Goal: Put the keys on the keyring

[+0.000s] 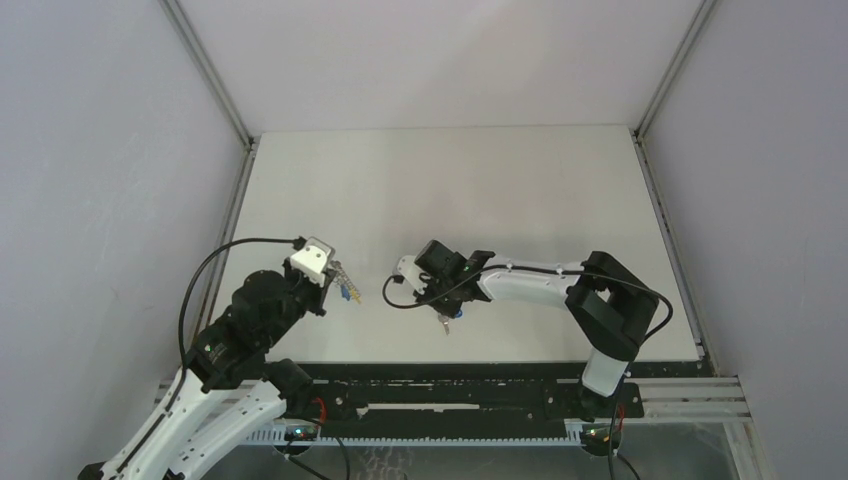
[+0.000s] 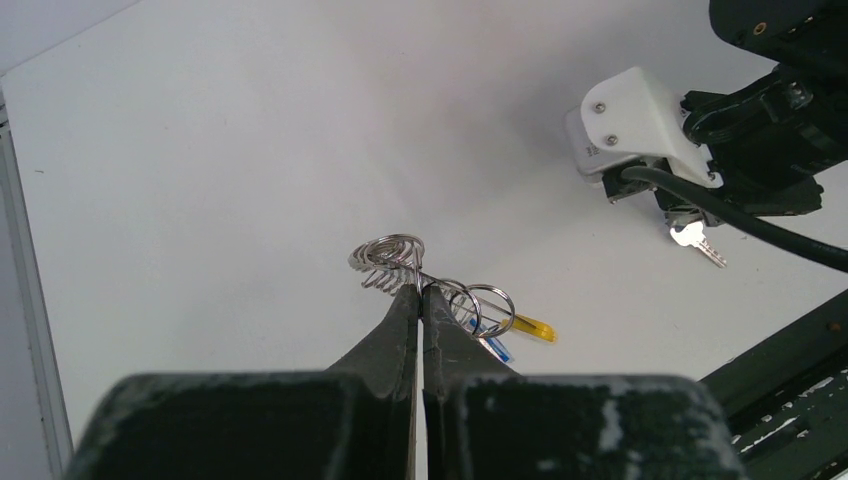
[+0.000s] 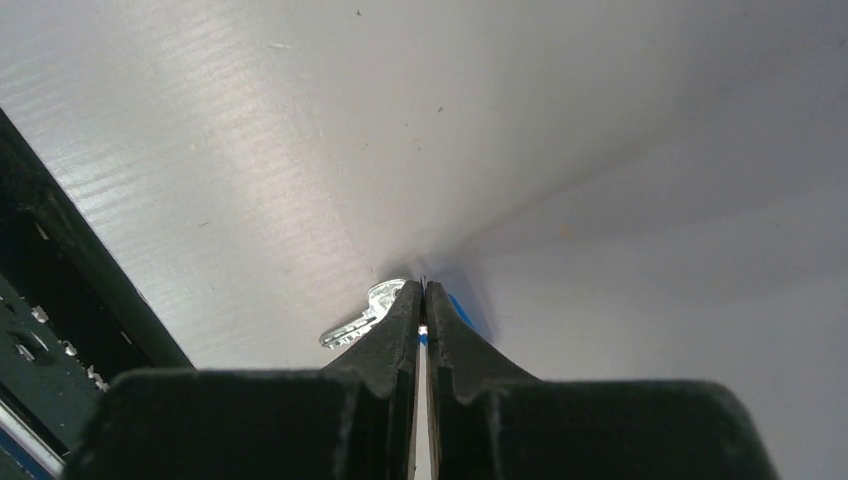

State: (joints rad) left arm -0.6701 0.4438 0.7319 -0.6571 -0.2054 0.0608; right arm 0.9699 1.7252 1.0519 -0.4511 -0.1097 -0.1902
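Observation:
My left gripper (image 2: 420, 290) is shut on the wire of the keyring (image 2: 388, 258), a silvery coiled loop with small rings and a yellow section (image 2: 535, 328). A blue-headed key (image 2: 494, 347) hangs on it. From above, the keyring (image 1: 348, 290) is held well above the table at centre left. My right gripper (image 3: 422, 290) points down at the table, shut. A silver key (image 3: 358, 322) sticks out left of its tips and a blue piece (image 3: 460, 308) shows on the right. That key (image 2: 698, 242) lies on the table under the right gripper (image 1: 443, 308) in the left wrist view.
The white table (image 1: 450, 190) stretches back to the grey walls. The black rail (image 1: 450, 385) with the arm bases runs along the near edge, close to the right gripper. A black cable (image 2: 740, 215) loops from the right wrist.

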